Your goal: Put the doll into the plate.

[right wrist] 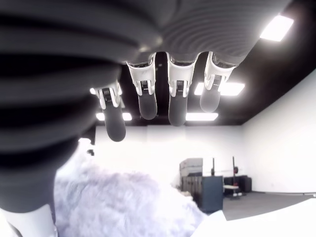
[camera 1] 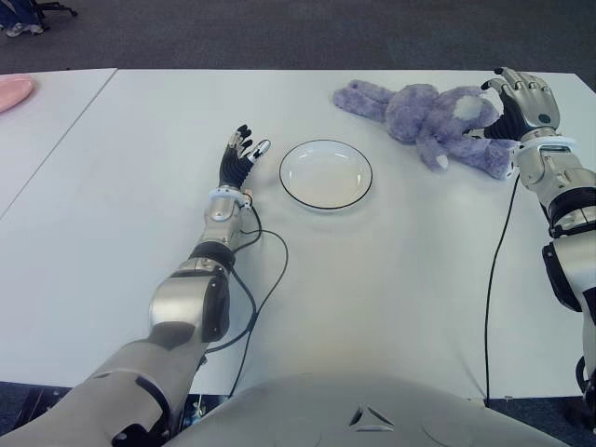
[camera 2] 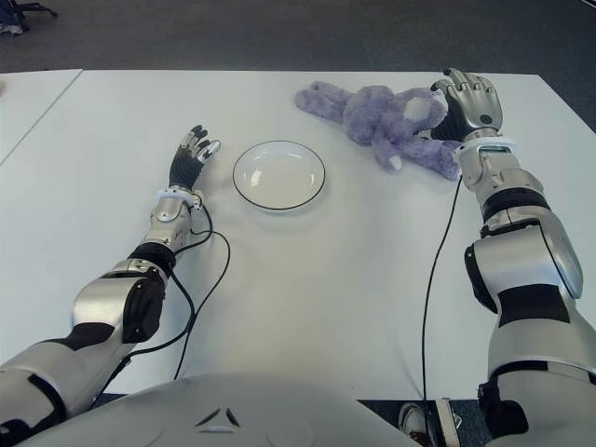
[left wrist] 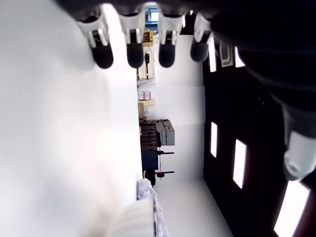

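Purple plush rabbit doll (camera 1: 424,116) lies upper right on the white table (camera 1: 372,298), beside the round white plate (camera 1: 326,174). Right hand (camera 1: 521,101), fingers spread, should close around its body. Left hand (camera 1: 240,154) open, plate's left.

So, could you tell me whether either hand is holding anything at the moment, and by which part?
Nothing is held. The right hand is open at the doll; the left hand is open beside the plate.

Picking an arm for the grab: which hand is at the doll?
The right hand, at the doll's right end with fingers open above the fur. The left hand shows left of the plate, holding nothing.
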Available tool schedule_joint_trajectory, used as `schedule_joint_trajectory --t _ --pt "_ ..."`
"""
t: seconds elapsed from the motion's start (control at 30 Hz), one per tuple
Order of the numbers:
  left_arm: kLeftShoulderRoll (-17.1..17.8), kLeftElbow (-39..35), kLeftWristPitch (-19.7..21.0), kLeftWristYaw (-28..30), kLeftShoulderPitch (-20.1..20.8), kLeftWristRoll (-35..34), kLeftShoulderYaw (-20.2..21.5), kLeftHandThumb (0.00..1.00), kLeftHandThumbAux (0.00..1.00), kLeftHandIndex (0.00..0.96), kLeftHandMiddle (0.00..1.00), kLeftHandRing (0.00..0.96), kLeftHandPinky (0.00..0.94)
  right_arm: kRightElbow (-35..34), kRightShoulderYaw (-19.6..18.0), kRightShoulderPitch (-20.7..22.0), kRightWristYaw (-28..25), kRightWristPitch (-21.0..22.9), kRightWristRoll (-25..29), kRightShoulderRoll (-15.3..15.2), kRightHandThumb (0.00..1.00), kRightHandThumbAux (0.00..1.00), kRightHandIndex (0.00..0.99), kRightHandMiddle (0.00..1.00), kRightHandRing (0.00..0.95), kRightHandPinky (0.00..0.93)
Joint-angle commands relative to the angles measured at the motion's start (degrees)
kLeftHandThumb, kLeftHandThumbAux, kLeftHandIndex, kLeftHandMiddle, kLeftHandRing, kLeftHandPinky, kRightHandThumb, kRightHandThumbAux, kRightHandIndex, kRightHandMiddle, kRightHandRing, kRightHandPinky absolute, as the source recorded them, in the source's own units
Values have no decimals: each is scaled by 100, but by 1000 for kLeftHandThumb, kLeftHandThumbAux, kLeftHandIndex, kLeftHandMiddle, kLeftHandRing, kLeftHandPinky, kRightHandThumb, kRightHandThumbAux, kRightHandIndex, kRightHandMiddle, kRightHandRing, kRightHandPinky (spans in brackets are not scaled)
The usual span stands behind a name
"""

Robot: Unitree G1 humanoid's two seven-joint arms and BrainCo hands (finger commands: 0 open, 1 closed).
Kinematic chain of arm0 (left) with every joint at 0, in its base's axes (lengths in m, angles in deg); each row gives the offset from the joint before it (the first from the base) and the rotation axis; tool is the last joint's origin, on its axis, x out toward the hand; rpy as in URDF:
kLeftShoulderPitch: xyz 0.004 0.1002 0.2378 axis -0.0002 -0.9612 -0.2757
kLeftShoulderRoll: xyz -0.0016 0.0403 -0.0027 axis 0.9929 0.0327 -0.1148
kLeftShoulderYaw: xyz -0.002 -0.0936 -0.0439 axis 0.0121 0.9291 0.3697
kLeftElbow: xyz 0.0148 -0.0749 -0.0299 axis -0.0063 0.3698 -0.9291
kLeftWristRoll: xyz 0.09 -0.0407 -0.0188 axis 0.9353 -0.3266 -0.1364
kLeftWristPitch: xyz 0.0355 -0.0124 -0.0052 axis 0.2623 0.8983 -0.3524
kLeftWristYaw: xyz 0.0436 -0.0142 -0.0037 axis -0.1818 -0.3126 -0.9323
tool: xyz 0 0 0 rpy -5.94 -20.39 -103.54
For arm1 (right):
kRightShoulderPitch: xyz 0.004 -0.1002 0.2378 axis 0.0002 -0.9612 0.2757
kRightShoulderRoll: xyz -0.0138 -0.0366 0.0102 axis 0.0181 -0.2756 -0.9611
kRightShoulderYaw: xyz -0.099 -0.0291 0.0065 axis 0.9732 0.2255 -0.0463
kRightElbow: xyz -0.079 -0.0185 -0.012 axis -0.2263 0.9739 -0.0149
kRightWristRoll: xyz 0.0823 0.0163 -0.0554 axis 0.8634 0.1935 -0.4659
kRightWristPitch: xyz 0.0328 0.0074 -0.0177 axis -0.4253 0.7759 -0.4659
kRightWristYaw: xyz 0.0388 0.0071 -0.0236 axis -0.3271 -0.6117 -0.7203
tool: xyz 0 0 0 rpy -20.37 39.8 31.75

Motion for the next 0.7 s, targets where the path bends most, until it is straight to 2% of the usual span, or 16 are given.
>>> schedule_joint_trajectory --t 0.03,0.27,0.7 --pt "-317 738 739 -105 -1096 -13 44 0 513 103 103 98 118 93 11 -364 -140 96 6 -20 122 741 236 107 86 91" --pt "-328 737 701 -136 -1102 -21 48 0 495 137 128 116 119 104 -91 -510 -79 131 140 204 215 748 275 129 125 150" --pt "-349 738 662 -296 -1106 89 -58 0 499 144 122 104 109 100 -158 -377 -10 162 158 496 286 744 330 154 152 202"
